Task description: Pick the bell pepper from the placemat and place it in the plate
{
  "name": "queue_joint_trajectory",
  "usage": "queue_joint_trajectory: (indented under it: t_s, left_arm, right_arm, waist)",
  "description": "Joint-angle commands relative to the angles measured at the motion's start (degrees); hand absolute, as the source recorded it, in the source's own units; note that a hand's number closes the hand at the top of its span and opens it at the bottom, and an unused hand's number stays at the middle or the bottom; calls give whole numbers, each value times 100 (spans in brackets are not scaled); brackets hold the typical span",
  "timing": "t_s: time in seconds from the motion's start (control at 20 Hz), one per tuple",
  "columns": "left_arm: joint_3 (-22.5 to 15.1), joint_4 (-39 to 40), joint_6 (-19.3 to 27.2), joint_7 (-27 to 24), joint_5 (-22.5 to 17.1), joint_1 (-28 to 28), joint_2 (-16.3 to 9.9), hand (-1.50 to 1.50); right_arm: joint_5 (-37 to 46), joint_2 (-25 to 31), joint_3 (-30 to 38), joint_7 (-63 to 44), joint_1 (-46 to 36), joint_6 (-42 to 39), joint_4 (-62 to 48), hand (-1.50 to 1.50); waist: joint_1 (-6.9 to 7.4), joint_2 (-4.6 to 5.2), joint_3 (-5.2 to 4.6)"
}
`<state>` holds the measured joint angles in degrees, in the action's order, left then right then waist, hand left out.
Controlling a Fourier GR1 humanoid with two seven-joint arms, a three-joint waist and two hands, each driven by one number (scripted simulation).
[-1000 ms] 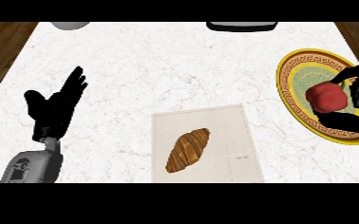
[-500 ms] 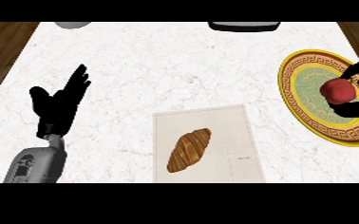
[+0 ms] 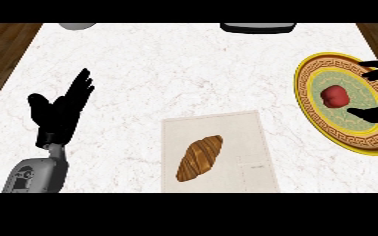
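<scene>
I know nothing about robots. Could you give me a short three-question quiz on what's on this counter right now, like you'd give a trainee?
1. True or false: the bell pepper lies on the plate.
2. What lies on the placemat? A) croissant B) spoon C) apple
3. Fill in: the left hand rests open, fingers up, at the view's ____ side.

Key: 1 true. 2 A, the croissant. 3 left. Extra: the right hand shows only fingers at the plate's edge, apart from the pepper.

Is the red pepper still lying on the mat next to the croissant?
No, the bell pepper sits on the plate, while only the croissant lies on the placemat.
</scene>
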<state>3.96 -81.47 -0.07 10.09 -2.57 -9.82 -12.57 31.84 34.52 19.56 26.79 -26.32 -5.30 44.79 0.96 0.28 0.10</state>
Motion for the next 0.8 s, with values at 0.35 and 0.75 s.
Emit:
queue_joint_trajectory:
  t_s: [0.35, 0.75]
  left_arm:
    - [208, 298, -19, -51, -8, -135, -89, 0]
    - [118, 18, -48, 17, -9, 64, -5, 0]
  right_arm:
    - [-1672, -216, 813, 1221, -243, -1162, 286, -150]
    - [-2961, 257, 1304, -776, -397, -3143, 101, -150]
  waist:
    - [-130, -35, -10]
    - [-117, -45, -14]
